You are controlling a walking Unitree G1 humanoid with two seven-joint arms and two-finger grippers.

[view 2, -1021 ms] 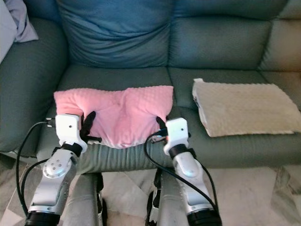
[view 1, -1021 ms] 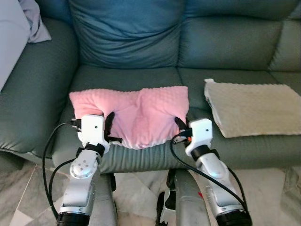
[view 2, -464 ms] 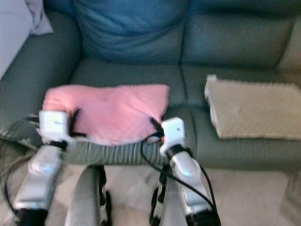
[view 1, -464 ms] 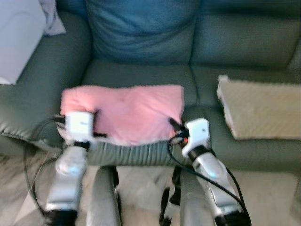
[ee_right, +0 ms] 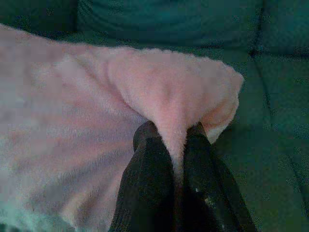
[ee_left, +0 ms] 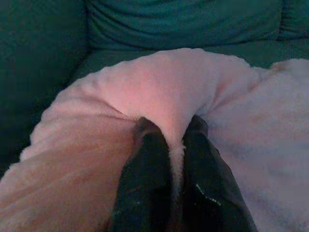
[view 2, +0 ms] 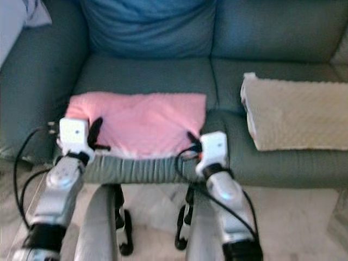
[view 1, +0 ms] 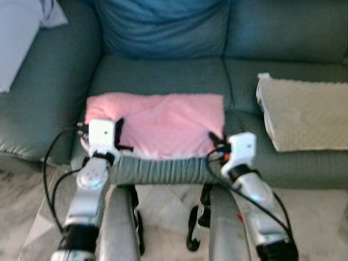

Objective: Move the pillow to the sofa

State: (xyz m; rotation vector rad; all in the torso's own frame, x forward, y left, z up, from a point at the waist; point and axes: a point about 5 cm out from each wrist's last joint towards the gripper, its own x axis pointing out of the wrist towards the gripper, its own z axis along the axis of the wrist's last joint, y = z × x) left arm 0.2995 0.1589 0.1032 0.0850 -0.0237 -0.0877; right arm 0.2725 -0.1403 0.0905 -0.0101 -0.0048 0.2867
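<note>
A pink fuzzy pillow (view 1: 157, 124) lies flat on the front of the dark green sofa seat (view 1: 163, 76). My left gripper (view 1: 118, 133) is shut on its near left edge, and the left wrist view shows the black fingers (ee_left: 149, 174) pinching a fold of the pink pillow (ee_left: 169, 96). At the near right corner, my right gripper (view 1: 215, 142) is shut on the fabric; its fingers (ee_right: 152, 169) clamp a ridge of the pillow (ee_right: 159, 92) in the right wrist view.
A beige textured cushion (view 1: 307, 111) lies on the sofa seat to the right. A blue back cushion (view 1: 163, 27) stands behind the pillow. A pale cloth (view 1: 22, 32) drapes the left armrest. Marble floor (view 1: 163, 217) lies in front of the sofa.
The pillow has flattened and spread out on the seat, held at both near corners as before. The camera has shifted and tilted, so the sofa sits differently in view.
</note>
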